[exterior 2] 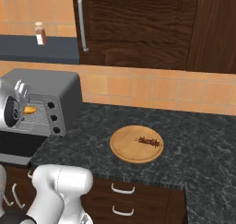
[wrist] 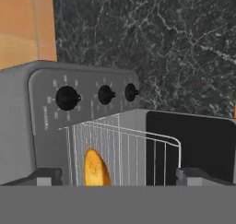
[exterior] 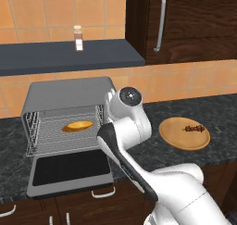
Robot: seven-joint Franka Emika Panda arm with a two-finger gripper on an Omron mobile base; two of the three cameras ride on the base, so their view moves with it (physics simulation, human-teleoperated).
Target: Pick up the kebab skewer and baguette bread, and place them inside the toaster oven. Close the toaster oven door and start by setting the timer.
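Kebab skewer (exterior: pixel 194 128) on round board (exterior: pixel 172 137); spice jar (exterior: pixel 78 38) shelved.

The toaster oven door (exterior: pixel 69 173) lies dropped open, so the front of the toaster oven (exterior: pixel 69 96) is free. The baguette bread (exterior: pixel 77 126) occupies the rack's middle. Over the kebab skewer (exterior 2: pixel 148 141) on the wooden board (exterior 2: pixel 124 147) nothing stands

The toaster oven (exterior: pixel 69 92), a boxy grey metal unit, stands on the dark speckled surface (exterior: pixel 194 110) with its drop-down door (exterior: pixel 69 171) lying open and flat, dark glass pane up. The baguette bread (exterior: pixel 77 126), golden-yellow and oblong, lies on the wire rack inside. The kebab skewer (exterior: pixel 194 128), with dark red-brown chunks, rests on a round wooden board (exterior: pixel 184 138) well apart to the oven's right.
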